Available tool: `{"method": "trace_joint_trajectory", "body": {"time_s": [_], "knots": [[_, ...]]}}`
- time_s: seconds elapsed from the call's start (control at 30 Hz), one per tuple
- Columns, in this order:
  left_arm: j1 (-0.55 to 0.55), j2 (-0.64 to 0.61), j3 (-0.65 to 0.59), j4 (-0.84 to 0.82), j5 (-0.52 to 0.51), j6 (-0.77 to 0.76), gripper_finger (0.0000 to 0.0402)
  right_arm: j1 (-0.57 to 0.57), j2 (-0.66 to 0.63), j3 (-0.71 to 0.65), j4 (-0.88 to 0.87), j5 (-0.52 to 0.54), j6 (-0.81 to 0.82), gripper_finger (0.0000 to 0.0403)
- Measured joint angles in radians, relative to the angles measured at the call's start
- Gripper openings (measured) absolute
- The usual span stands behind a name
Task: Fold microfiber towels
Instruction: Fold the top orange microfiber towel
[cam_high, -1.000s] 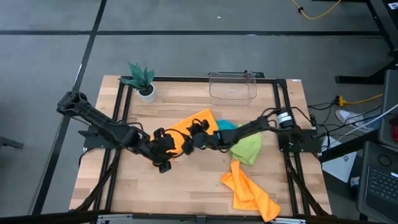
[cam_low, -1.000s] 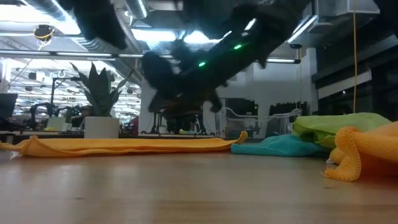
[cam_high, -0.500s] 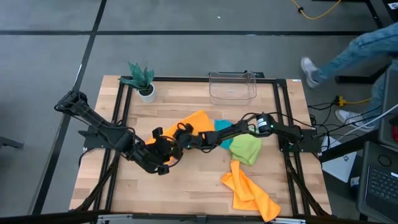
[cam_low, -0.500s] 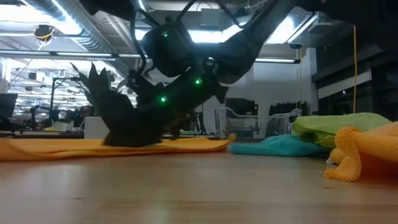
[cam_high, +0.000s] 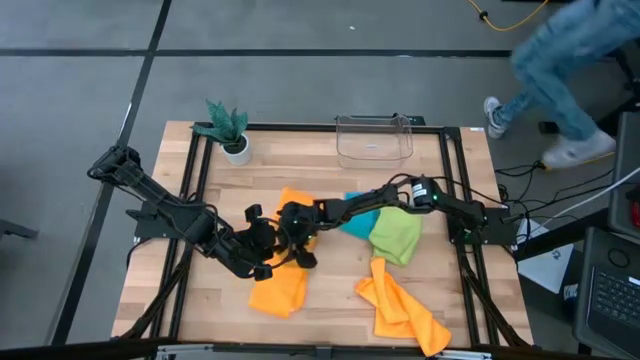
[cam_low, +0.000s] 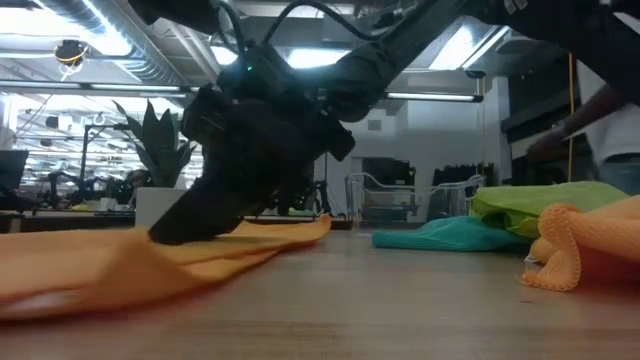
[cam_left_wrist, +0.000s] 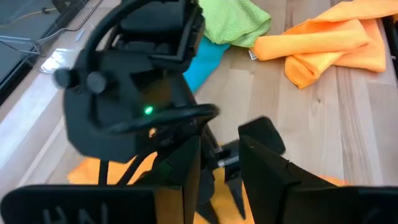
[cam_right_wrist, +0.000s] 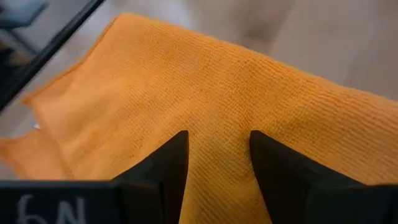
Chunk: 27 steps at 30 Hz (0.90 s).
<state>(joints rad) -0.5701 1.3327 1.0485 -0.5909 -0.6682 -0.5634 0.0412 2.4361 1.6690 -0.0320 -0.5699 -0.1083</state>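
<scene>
Both end effectors meet at mid-tabletop (cam_high: 200, 295): right end effector (cam_high: 296, 250) pinches the orange towel (cam_high: 278, 290) between its fingers; left end effector (cam_high: 268, 262) is above the same towel, not holding it. Teal towel (cam_high: 358, 217), green towel (cam_high: 397, 237) and second orange towel (cam_high: 400, 305) lie right of them.

No readable labels or brands on the table or towels. Only partial embossed characters on the gripper housings in both wrist views, cut off at the frame edge, can't make them out.

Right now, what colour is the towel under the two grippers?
Orange towel; the right wrist view shows it best.
</scene>
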Motion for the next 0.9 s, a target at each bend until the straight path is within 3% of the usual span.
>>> {"method": "trace_joint_trajectory", "body": {"time_s": [0.1, 0.2, 0.37, 0.6, 0.9], "knots": [[0.0, 0.0, 0.0, 0.0, 0.0, 0.0, 0.0104, -0.011, 0.006, 0.043, -0.068, -0.103, -0.054, 0.0174], [0.0, 0.0, 0.0, 0.0, 0.0, 0.0, 0.0104, -0.016, 0.012, 0.105, -0.147, -0.125, -0.101, 0.0174], [0.0, 0.0, 0.0, 0.001, 0.0, 0.0, 0.0104, -0.02, 0.011, 0.256, -0.347, -0.03, -0.107, 0.0174], [-0.003, 0.0, 0.0, 0.002, 0.0, -0.007, 0.0104, -0.05, 0.01, 0.471, -0.865, 0.204, -0.21, 0.0174], [-0.023, 0.0, 0.0, 0.011, 0.004, -0.011, 0.0104, -0.148, -0.011, 0.614, -1.352, 0.263, -0.159, 0.0174]]}}
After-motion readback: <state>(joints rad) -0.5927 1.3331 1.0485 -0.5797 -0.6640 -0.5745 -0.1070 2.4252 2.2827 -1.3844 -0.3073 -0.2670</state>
